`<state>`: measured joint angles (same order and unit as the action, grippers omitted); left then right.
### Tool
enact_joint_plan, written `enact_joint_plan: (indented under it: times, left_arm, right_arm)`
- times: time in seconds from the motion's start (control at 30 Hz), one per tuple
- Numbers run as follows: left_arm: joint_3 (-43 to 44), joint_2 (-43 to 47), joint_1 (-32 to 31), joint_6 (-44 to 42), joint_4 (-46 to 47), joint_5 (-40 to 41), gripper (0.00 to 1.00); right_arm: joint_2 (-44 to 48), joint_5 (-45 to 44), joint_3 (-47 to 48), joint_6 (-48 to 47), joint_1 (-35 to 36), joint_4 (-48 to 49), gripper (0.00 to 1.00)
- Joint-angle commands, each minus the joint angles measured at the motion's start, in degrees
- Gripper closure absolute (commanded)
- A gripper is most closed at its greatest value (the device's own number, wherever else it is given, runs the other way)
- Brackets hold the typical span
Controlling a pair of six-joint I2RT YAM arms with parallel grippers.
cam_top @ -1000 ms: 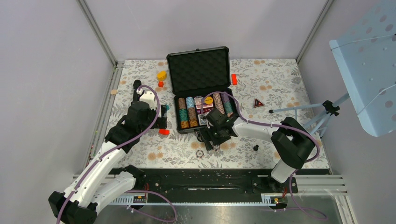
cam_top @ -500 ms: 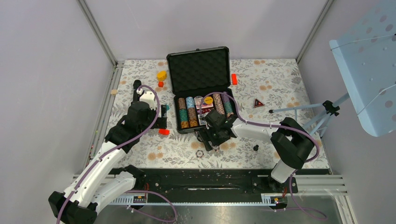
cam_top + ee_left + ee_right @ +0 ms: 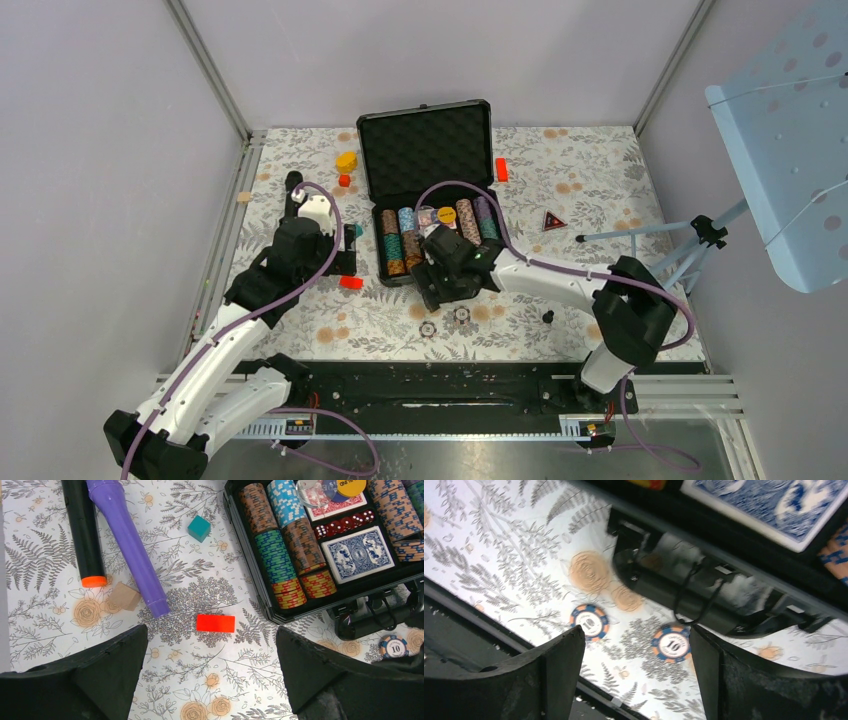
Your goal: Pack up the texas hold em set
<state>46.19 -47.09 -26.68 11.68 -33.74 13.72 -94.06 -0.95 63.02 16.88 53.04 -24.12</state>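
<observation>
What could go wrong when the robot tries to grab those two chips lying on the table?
The loose chips lie flat on the table. The open right tool might just slide them along instead of lifting them. They also sit close to the case handle. The tool could bump it and jolt the case, shaking the stacked chips inside.

Robot lab test cell: plain grey wall panels (image 3: pixel 90 150) w/ aluminium corner posts (image 3: pixel 205 65), two arms (image 3: pixel 230 330) mounted on a slotted rail (image 3: pixel 690 395) at near edge, floral cloth (image 3: pixel 580 180) over table, tripod (image 3: pixel 690 245) + perforated blue panel (image 3: pixel 790 130) at right.
</observation>
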Motion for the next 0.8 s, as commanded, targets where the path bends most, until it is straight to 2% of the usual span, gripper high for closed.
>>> enact_joint_plan:
  times: [0.0,0.3,0.77]
  left_arm:
    - [-0.5,1.1,0.2,0.9,2.0,3.2,0.01]
    - [-0.8,1.8,0.2,1.2,1.8,4.9,0.01]
    - [-0.8,1.7,0.2,1.1,1.9,3.8,0.01]
  right_arm:
    - [0.3,-2.7,-1.3,5.9,4.8,-0.4,0.19]
    - [-3.7,-5.6,-1.7,13.6,12.0,1.5,0.2]
    - [-10.9,-9.3,2.5,16.1,14.5,-1.1,0.29]
